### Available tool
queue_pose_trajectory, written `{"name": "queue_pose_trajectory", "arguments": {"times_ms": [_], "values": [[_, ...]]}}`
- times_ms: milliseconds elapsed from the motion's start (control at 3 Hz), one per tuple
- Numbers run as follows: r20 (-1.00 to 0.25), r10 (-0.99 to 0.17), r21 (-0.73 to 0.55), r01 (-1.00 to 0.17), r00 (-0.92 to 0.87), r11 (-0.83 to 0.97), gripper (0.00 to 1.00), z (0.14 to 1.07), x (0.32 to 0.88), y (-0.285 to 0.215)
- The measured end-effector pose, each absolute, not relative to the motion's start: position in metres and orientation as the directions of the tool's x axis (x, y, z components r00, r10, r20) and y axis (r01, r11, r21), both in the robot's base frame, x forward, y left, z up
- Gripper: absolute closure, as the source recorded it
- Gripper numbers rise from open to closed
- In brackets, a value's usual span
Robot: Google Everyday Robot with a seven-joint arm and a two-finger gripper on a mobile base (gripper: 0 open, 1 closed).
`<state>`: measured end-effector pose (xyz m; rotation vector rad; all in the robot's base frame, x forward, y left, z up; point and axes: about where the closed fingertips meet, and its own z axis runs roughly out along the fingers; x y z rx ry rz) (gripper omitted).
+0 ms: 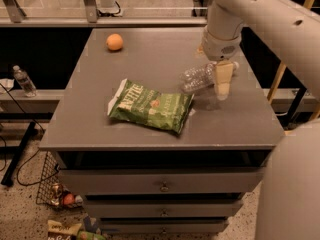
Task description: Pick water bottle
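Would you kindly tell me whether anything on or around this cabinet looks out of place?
The water bottle lies on its side on the cabinet top, crinkled, not upright; the gripper hangs over its cap end. On the floor by the cabinet's base, snack packets lie scattered beside a wire basket.

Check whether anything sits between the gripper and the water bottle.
Nothing visible does. The gripper hangs right over the cap end of the water bottle. The chip bag lies off the bottle's other end, and the orange sits at the far corner.
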<state>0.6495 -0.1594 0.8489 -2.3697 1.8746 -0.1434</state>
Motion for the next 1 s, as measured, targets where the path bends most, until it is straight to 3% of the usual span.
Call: {"name": "queue_pose_trajectory", "arguments": {"times_ms": [1000], "values": [[-0.031,-0.976,-0.092,-0.972,0.218,-0.214,0.64,0.8277,0.6585,-0.1564]]}}
